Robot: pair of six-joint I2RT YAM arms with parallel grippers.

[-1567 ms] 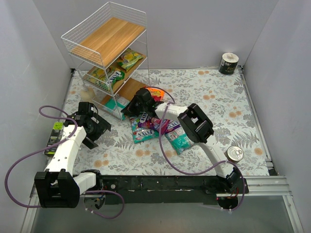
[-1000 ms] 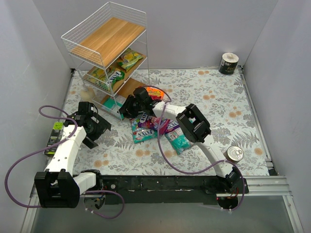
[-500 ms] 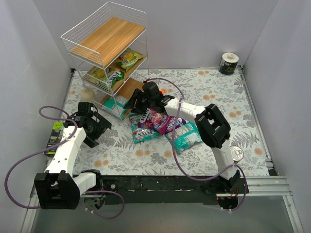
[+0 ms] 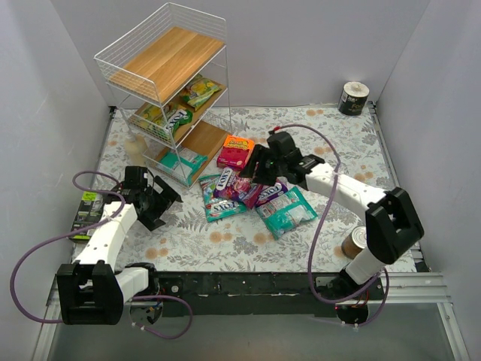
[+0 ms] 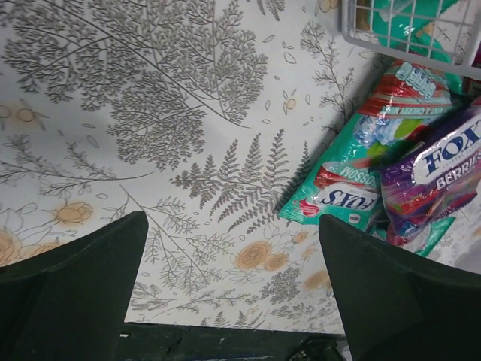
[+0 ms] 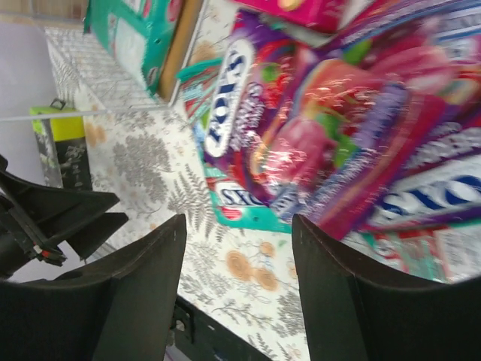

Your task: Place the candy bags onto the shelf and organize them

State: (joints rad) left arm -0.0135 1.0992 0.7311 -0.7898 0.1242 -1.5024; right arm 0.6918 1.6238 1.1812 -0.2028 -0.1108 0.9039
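The shelf (image 4: 161,45) is a white wire rack with wooden tiers at the back left. Yellow-green candy bags (image 4: 169,116) lie on its middle tier and a teal one (image 4: 180,159) on the bottom tier. Teal and purple candy bags (image 4: 240,188) are piled on the table. My right gripper (image 4: 254,168) hovers open over that pile, nothing between its fingers; its wrist view shows the purple bags (image 6: 338,128) and a teal bag (image 6: 248,203) below. My left gripper (image 4: 164,203) stands open and empty left of the pile, with a teal bag (image 5: 353,173) and a purple bag (image 5: 436,173) ahead of it.
An orange-pink box (image 4: 235,150) lies between the shelf and the pile. One metal can (image 4: 353,242) stands by the right arm's elbow, another (image 4: 353,98) at the back right corner. A small green and black object (image 4: 84,214) sits at the left edge.
My right arm has swung from the shelf's bottom tier back to the right, over the pile, and its jaws have widened. My left gripper has shifted slightly toward the pile.
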